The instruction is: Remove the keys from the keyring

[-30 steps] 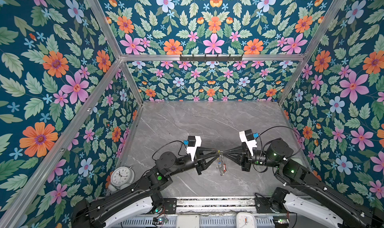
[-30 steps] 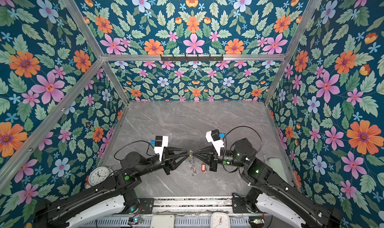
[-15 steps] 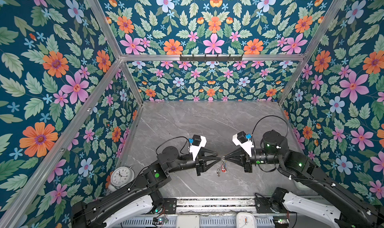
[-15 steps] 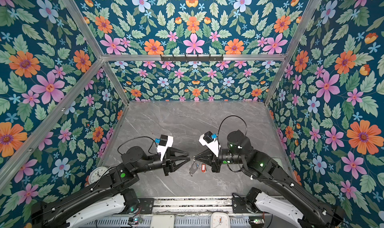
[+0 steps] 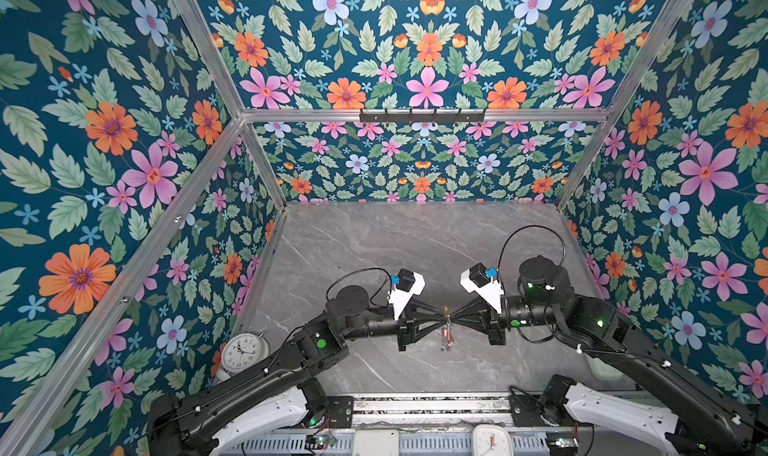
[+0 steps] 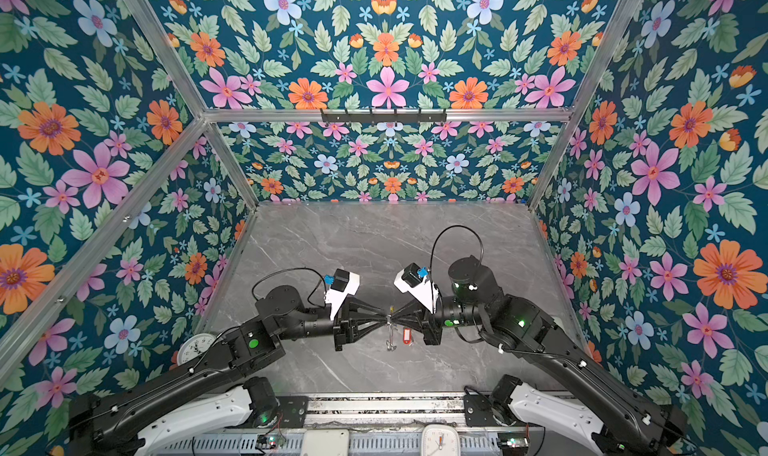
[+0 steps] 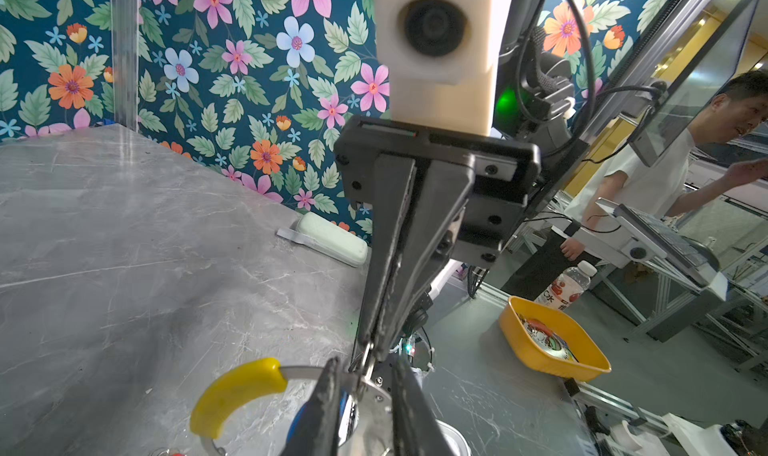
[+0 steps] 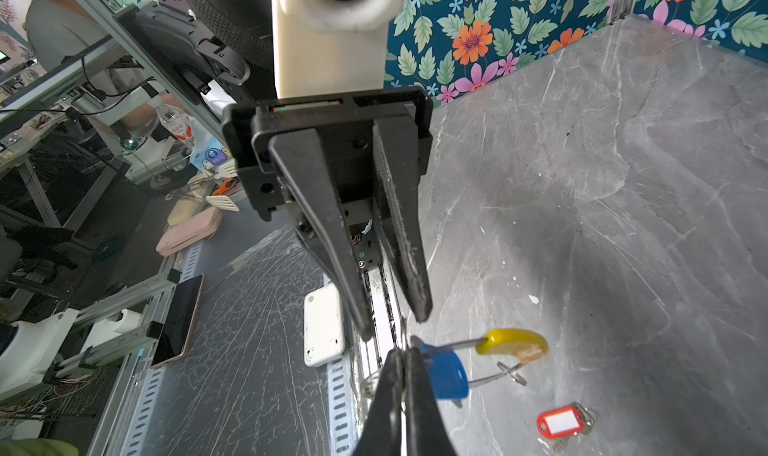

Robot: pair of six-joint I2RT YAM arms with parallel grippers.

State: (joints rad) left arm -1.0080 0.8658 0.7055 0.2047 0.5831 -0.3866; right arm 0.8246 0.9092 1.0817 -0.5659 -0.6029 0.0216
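Note:
In both top views my two grippers meet tip to tip above the grey table. My right gripper (image 8: pixel 402 356) is shut on the thin wire of the keyring (image 8: pixel 451 344), right beside the blue tag (image 8: pixel 446 375) of one of the keys. The ring's yellow sleeve (image 8: pixel 511 341) sticks out to the side. Facing it, my left gripper (image 7: pixel 365 375) stands open with a narrow gap, its fingers (image 8: pixel 417 292) either side of the wire and not pinching it. The key with the red tag (image 8: pixel 559 422) lies loose on the table, also red tag (image 6: pixel 406 336).
An alarm clock (image 5: pixel 244 350) stands by the left wall near the front. A pale case (image 7: pixel 332 238) lies by the right wall. Beyond the front edge a white device (image 8: pixel 323 325) sits on the rail, and a yellow bowl (image 7: pixel 552 341) on a bench outside.
Both wrists have rolled and the tips have drawn closer together over the ring. The left jaws have narrowed. The right gripper has stayed shut; the red-tagged key still lies on the table.

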